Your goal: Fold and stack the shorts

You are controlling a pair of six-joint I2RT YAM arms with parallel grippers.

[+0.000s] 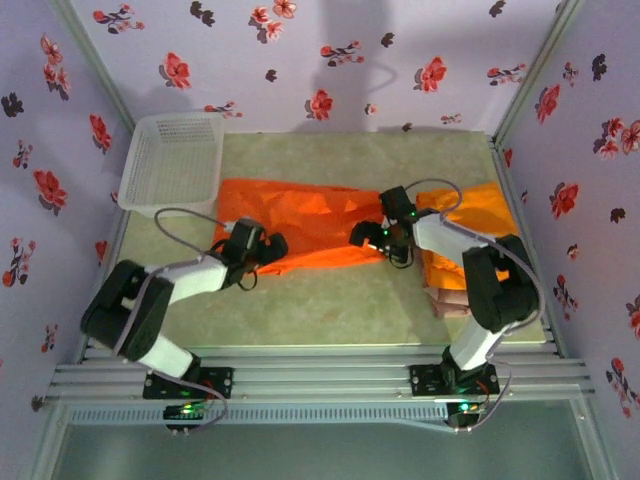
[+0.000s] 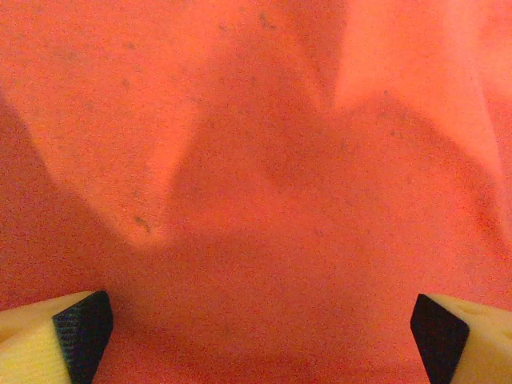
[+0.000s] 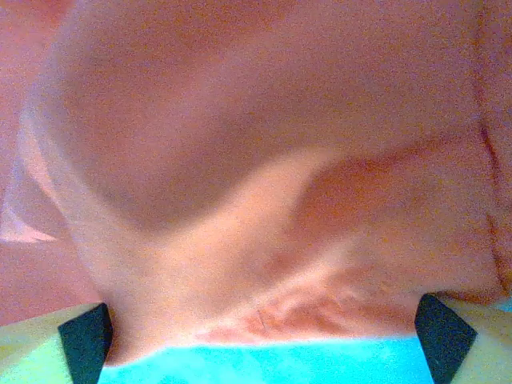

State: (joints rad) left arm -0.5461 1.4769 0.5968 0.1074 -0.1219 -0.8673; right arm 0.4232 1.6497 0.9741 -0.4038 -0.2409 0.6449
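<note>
Both claws stand spread wide with nothing between their pads. The left gripper (image 1: 264, 248) hangs over the near left edge of the spread orange shorts (image 1: 300, 222), and the right gripper (image 1: 368, 238) hangs over that garment's near right end. The pair brackets it, I'd guess so that both ends can be taken at once and the fold comes out even. From the left wrist the fingertips (image 2: 80, 340) sit far apart just above rumpled orange cloth, close enough to bite down on it. The right wrist view is blurred, with its fingertips (image 3: 84, 340) equally wide over pale orange fabric. At the near right of the table (image 1: 330, 300), the pink-beige shorts (image 1: 447, 302) peek out from under the folded orange shorts (image 1: 472, 232). That looks like the start of the stack, parked to one side so the middle is free for folding. The unfolded pair lies flat across the middle, leaving one garment to fold and place, as I judge it. At the far left corner the white mesh basket (image 1: 175, 160) sits right beside the work.
</note>
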